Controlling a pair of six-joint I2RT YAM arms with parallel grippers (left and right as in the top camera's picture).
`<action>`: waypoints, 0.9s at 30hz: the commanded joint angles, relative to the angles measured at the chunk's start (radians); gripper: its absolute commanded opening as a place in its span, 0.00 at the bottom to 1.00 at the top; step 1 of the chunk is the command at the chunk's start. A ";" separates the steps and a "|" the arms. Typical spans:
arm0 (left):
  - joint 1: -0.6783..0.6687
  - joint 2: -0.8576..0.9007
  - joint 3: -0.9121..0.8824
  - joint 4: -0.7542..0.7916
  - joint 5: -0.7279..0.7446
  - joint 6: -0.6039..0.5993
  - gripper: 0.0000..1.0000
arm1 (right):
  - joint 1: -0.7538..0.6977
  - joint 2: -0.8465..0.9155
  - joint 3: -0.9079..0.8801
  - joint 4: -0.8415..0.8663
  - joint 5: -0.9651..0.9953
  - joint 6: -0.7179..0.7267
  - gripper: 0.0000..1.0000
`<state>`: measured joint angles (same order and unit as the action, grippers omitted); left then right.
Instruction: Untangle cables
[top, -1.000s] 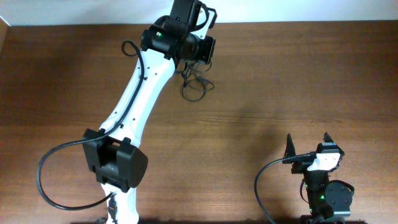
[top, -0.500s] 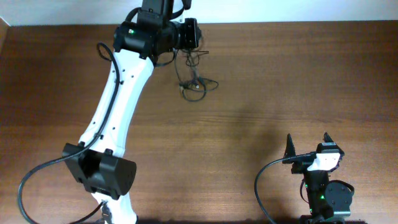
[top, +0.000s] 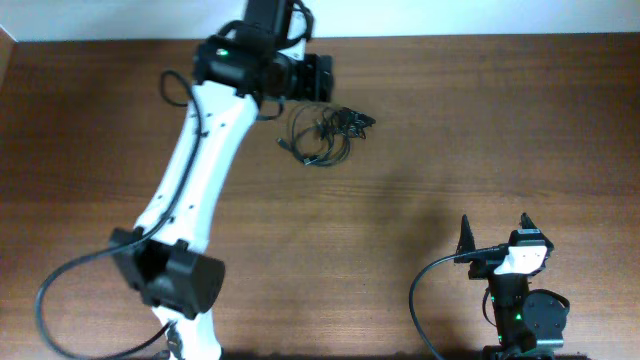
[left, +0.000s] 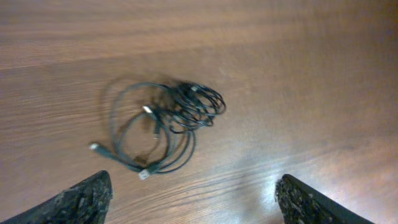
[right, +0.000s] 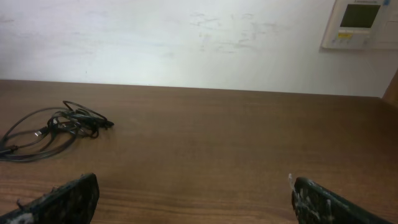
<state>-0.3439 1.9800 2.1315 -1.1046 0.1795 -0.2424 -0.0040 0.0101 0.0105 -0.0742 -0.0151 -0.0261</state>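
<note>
The cables (top: 325, 133) lie in one loose tangle on the wooden counter (top: 450, 130), toward its far edge and left of the middle. A tighter knot of coils sits at the right of the heap. Wider loops spread to the left, where small plug ends poke out. The left pincer (top: 318, 77) hangs just beyond the heap, its fingers spread wide and pinching nothing. The right pincer (top: 495, 226) sits at the near right, well apart from the cables, also spread and empty.
</note>
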 joint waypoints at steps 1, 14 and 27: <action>-0.062 0.132 0.010 0.068 0.018 0.038 0.92 | -0.003 -0.007 -0.005 -0.006 0.009 0.007 0.99; -0.114 0.500 0.010 0.397 -0.023 -0.215 0.72 | -0.003 -0.007 -0.005 -0.006 0.009 0.007 0.98; -0.100 0.339 0.293 0.245 -0.023 -0.134 0.00 | -0.003 -0.007 -0.005 -0.006 0.009 0.007 0.99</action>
<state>-0.4522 2.4634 2.3310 -0.8276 0.1600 -0.4389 -0.0040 0.0101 0.0105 -0.0746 -0.0151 -0.0257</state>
